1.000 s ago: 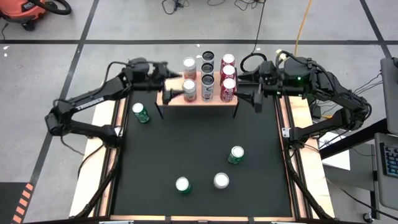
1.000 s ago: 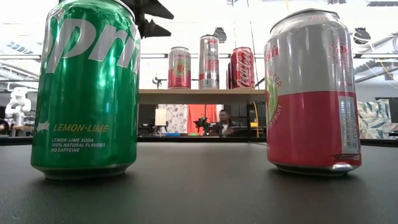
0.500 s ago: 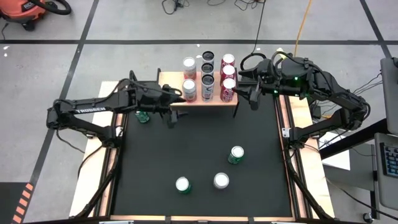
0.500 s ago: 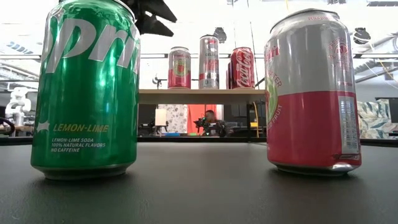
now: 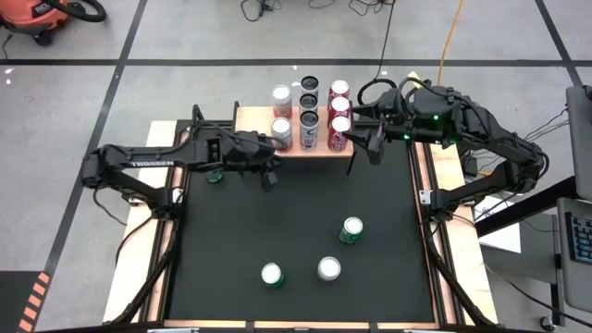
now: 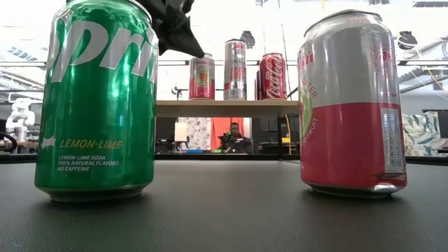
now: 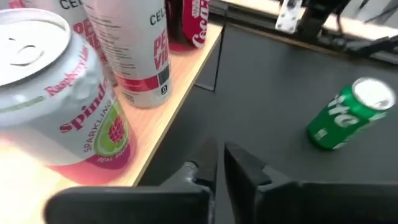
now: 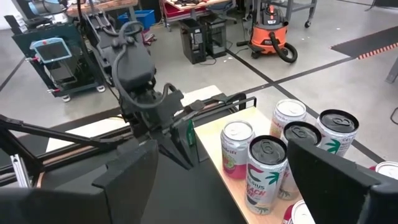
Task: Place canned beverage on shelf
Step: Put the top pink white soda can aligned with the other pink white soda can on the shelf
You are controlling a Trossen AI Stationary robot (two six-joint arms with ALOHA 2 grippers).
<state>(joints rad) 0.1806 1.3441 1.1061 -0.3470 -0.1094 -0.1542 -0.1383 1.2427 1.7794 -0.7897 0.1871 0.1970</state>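
Pale wood-plank shelf [image 5: 294,143] carries cylindrical cans; left hand [image 5: 267,178] pinched together, right hand [image 5: 374,146] spread apart.

Crowded shelf [image 5: 250,118] — open black table [image 5: 296,213] ahead

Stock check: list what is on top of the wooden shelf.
On the shelf, the high view shows eight upright cans: two on the left, three in the middle, and three red ones on the right. The right end effector partly covers that corner.

Cans [image 5: 309,116] on shelf [image 5: 250,145], behind table [image 5: 296,222]
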